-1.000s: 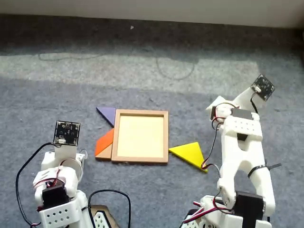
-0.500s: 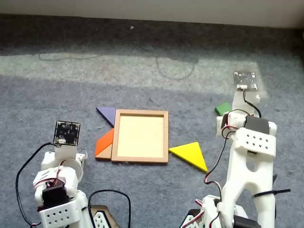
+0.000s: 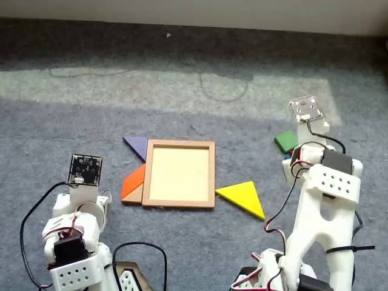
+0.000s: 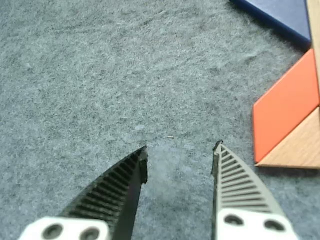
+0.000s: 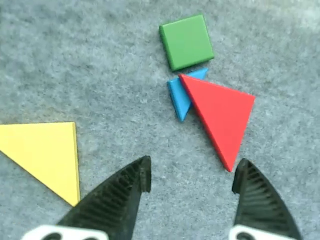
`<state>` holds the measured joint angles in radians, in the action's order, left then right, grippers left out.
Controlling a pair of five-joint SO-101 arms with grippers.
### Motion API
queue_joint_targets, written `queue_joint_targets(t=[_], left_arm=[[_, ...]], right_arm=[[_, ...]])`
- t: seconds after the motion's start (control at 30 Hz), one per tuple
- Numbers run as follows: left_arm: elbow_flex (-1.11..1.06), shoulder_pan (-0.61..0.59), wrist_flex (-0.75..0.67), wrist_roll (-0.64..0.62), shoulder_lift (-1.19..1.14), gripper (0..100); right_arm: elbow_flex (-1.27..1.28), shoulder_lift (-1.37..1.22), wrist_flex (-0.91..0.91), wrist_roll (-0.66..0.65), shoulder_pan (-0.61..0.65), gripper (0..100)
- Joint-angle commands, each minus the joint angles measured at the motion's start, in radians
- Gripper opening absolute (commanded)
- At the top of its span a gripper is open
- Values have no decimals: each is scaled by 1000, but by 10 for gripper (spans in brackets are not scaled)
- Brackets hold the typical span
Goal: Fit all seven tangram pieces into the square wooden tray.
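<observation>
The left gripper [image 4: 181, 147] hangs over grey carpet [image 4: 90, 75] with its two ribbed fingers spread wide. It holds nothing and touches nothing. The right gripper [image 5: 194, 161] is likewise wide open and empty above the carpet, its fingertips just short of a red triangular piece [image 5: 220, 112].

The square wooden tray [image 3: 180, 143] lies in the middle of the carpet with no piece inside it. A purple triangular piece [image 3: 137, 145] sits at the tray's far left corner. An orange piece [image 3: 133, 182] and a pale wood-coloured triangular piece [image 3: 134, 195] lie against its left rim, touching each other. A yellow triangular piece [image 3: 241, 197] lies just off the tray's near right corner. A green square piece [image 3: 285, 142] sits well to the tray's right, beside the right arm.

In the right wrist view, the red triangle's edge covers part of a small blue triangular piece [image 5: 179, 95], which sits just beside the green square. In the left wrist view, the frame edge cuts off the purple, orange and pale pieces, so the orange piece's full outline cannot be made out there.
</observation>
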<state>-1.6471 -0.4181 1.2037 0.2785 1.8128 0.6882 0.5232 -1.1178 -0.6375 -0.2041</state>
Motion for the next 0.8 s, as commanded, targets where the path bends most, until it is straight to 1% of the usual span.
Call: queue_joint_targets(t=[0.0,0.13,0.37,0.53,0.77], left_arm=[[5,5,-20,11,8,223],[5,5,-20,11,8,223],[5,4,-20,11,8,223],[5,4,-20,11,8,223],[5,4,-20,11,8,223]], right_arm=[[-4,31,-16,-91,-18,265],[-13,-35,-19,-118,-51,265],[-16,-222,-8,-130,-22,267],[-15,-245,97,-130,-22,270],[-8,-243,120,-130,-25,270]])
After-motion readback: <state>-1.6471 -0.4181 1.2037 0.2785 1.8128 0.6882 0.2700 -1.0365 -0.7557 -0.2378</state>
